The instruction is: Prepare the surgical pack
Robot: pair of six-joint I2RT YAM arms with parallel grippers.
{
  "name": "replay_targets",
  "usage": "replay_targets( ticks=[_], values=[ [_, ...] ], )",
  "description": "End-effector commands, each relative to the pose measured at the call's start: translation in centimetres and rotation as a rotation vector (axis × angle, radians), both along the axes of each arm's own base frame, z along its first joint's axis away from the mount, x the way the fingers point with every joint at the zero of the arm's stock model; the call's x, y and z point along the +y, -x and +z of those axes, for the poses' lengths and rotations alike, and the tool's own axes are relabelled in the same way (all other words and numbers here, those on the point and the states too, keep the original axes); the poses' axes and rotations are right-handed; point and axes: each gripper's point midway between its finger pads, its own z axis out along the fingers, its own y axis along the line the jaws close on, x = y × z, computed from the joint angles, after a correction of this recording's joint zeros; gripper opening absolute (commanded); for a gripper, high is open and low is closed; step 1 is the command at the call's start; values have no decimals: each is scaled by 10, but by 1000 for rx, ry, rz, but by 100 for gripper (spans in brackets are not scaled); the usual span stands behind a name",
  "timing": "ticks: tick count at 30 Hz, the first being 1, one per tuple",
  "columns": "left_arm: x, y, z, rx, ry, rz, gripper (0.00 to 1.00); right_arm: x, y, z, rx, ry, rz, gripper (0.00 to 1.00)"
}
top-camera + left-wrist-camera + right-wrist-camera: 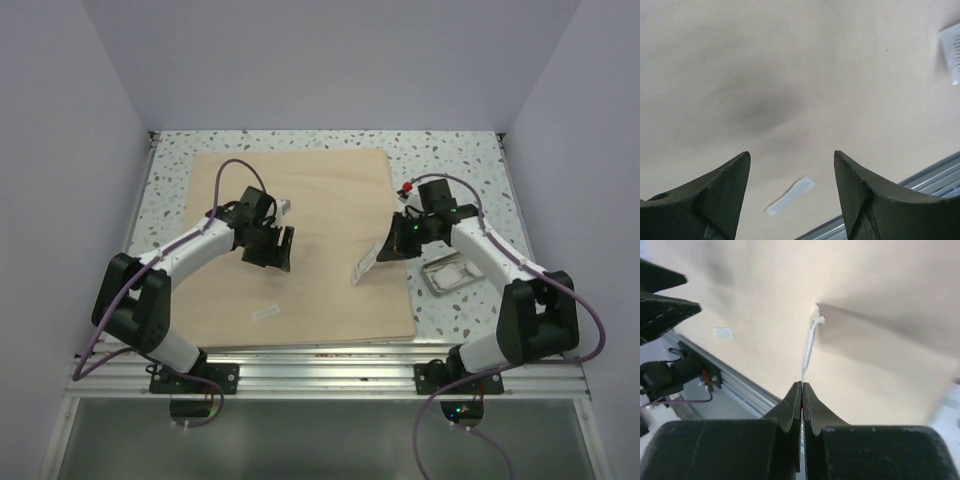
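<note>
My right gripper (802,385) pinching clear pouch (809,342) edge-on over surgical pack (330,200); left gripper (791,154) hanging spread, empty. I am judging: laying clear pouch flat mid-sheet before releasing.

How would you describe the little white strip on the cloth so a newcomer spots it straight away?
Find the big tan cloth sheet spread on the speckled table. Near its edge closest to the arm bases, left of centre, lies a small white strip. It is flat and loose, unlike the larger clear pouch pinched in the right arm's jaws.
</note>
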Motion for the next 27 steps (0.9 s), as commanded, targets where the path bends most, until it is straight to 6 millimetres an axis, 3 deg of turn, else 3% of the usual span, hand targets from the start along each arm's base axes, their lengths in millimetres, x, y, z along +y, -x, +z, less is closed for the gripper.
replay_targets(
  ticks=[1,7,14,22,27],
  values=[
    [2,-11,5,-63,-6,28,72,-71,18,-5,71,183,-48,0],
    [1,-18,14,-129,12,36,72,-140,28,-5,88,362,-144,0],
    [-3,-16,10,-126,34,6,72,-189,25,-3,153,432,-320,0],
    [-3,-17,7,-133,35,-4,72,-234,27,-5,244,560,-437,0],
    [-1,-18,3,-121,38,1,72,-248,22,-9,258,589,-459,0]
  ],
)
